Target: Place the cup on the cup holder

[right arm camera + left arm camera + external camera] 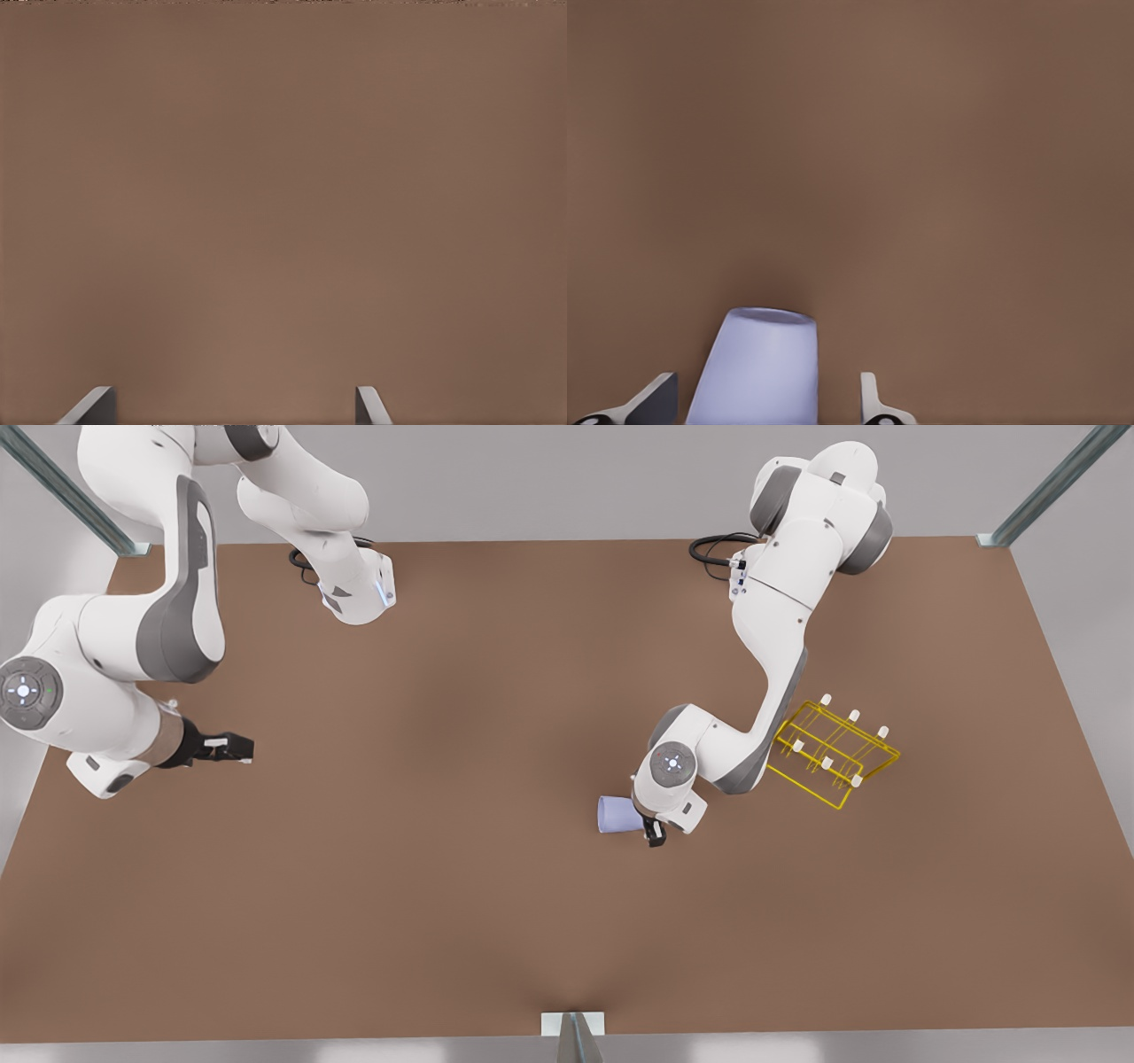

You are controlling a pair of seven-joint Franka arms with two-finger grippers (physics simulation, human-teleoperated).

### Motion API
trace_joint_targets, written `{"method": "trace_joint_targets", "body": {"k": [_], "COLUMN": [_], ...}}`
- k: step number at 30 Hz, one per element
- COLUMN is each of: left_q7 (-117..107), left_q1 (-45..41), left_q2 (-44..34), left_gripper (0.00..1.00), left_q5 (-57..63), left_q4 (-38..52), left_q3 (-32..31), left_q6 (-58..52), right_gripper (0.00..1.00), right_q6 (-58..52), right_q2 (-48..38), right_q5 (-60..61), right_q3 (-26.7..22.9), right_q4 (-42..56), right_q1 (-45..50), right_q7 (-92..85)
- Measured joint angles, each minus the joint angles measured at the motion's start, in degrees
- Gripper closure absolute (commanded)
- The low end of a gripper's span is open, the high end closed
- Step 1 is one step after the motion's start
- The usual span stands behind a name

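Observation:
The lavender-blue cup [614, 815] lies on its side on the brown table [443, 886], a little to the front view's left of the yellow wire cup holder [834, 754]. My left gripper [641, 825] reaches down over the cup's narrower end. In the left wrist view the cup [757, 367] sits between the open fingers [654, 400], with a gap on each side. My right gripper [241, 748] waits open at the front view's left, with its fingertips [96, 403] over bare table.
The cup holder stands just to the front view's right of the left arm's elbow [753, 757]. Metal frame posts [574, 1036] stand at the table's edges and corners. Brown tabletop stretches between the two arms.

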Motion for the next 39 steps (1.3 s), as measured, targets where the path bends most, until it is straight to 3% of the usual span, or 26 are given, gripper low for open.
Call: {"method": "trace_joint_targets", "body": {"k": [28, 32, 36, 39], "left_q7": [9.9, 10.4, 10.9, 11.3], "left_q1": [-0.8, -0.9, -1.0, -0.8], "left_q2": [4.8, 4.9, 4.8, 4.6], "left_gripper": [0.0, 0.07, 0.07, 0.19], "left_q5": [0.1, -0.8, -1.4, -2.5], "left_q4": [-1.2, -2.0, -2.8, -3.0], "left_q3": [-1.6, -2.1, -2.7, -2.9], "left_q6": [5.6, 6.1, 6.2, 6.2], "right_gripper": [0.0, 0.0, 0.0, 0.0], "right_q6": [0.1, 0.3, 0.5, 1.2], "right_q2": [0.8, 0.8, 0.8, 1.1], "right_q5": [0.0, 0.1, 0.1, -0.1], "right_q3": [0.0, 0.0, 0.0, 0.0], "right_q4": [0.5, 0.5, 0.9, 1.9], "right_q1": [-0.1, -0.1, -0.1, 0.2], "right_q7": [0.2, 0.2, 0.2, 0.2]}}
